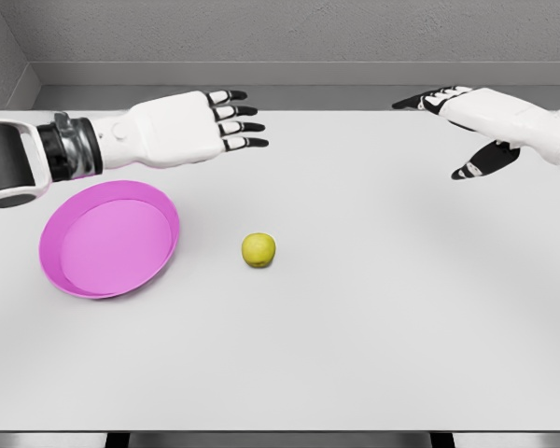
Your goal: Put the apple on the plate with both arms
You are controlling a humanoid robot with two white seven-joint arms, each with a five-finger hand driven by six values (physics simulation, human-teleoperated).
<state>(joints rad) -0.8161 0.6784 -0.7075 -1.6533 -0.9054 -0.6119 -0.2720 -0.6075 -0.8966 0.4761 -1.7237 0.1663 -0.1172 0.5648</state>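
Nearest to me, the apple sits alone on the white counter, just right of the pink plate but not touching it. Nothing holds it. My worry starts here: it is round and small, so I judge that any glancing touch could send it rolling across the bare counter, maybe away from the plate. The plate looks shallow and light; a wrist or forearm brushing its rim could tip or slide it.

Farther back, my left robot hand hangs above the counter beyond the plate, fingers stretched out, gripping nothing. My right robot hand hovers well off to the far right, fingers spread, also empty. If the two close in unevenly, I expect the apple to squirt sideways.
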